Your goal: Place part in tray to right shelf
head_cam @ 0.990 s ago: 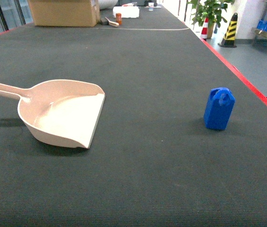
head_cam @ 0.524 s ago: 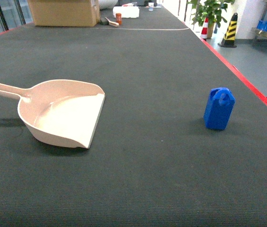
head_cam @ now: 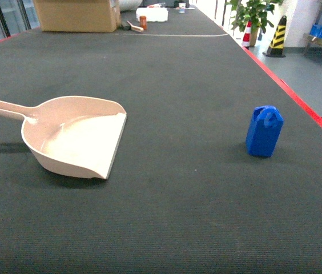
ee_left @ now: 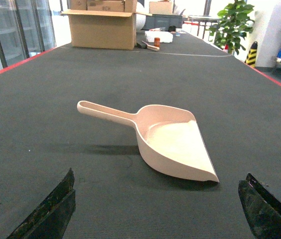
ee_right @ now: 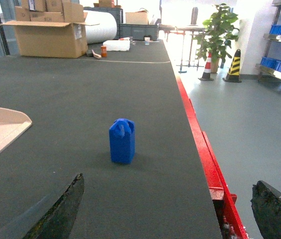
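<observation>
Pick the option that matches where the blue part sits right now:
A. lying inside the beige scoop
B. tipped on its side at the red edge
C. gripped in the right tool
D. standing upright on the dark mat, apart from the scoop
D: the blue part stands upright on the dark mat, well to the right of the empty scoop, with no tool touching it.

one part (head_cam: 264,132), one tray (head_cam: 75,137), several cardboard boxes (head_cam: 76,14)

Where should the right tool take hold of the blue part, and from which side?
Probably across the flat side walls of the blue part's body, below the lug, coming in level from the near side. It stands upright and apart from the tray.
</observation>
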Robot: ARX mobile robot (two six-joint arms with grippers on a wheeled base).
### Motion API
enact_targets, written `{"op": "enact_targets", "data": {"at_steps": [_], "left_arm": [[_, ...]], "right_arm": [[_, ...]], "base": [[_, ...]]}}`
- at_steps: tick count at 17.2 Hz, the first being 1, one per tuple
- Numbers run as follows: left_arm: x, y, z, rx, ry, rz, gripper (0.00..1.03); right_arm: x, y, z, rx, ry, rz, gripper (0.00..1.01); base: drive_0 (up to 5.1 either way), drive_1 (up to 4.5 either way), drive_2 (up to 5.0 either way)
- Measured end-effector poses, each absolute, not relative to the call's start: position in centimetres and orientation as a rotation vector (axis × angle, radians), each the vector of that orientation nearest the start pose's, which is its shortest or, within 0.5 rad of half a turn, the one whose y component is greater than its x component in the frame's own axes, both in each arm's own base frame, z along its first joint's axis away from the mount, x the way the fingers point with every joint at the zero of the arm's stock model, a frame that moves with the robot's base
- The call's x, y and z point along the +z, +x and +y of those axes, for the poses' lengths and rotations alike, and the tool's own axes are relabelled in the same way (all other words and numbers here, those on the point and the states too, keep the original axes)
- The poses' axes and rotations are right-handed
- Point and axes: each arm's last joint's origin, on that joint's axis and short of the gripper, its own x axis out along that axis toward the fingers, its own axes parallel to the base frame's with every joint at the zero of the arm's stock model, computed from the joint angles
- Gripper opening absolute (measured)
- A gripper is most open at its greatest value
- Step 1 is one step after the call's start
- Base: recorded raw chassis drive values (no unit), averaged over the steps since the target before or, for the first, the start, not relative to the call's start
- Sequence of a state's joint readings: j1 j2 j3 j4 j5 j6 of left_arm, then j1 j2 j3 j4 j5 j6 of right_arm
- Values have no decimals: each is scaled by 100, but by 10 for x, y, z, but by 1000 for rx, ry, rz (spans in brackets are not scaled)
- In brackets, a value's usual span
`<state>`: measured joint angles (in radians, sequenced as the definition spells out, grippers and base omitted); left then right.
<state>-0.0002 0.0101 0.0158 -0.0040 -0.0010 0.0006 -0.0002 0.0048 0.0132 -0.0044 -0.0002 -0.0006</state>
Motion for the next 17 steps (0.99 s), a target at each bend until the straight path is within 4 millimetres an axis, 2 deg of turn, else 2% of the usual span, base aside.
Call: {"op": "enact_targets", "data": {"at_steps": [8, 12, 15, 16, 17], "left_arm": [[168, 97, 0, 1, 1, -1, 98], [164, 100, -2, 40, -4, 70, 98], [168, 114, -5, -11, -82, 116, 98], [173, 123, -4, -19, -133, 120, 98], [183, 141, 0, -52, -235, 124, 98]], "right_arm": [[167, 97, 0, 0, -1, -4, 98], [167, 97, 0, 0, -1, -4, 98], [167, 97, 0, 0, -1, -5, 98], [167, 97, 0, 0, -1, -4, 98], [167, 97, 0, 0, -1, -4, 98]], "base": [[0, 0, 0], [0, 0, 0], [0, 0, 0], [0, 0, 0], [0, 0, 0]]}}
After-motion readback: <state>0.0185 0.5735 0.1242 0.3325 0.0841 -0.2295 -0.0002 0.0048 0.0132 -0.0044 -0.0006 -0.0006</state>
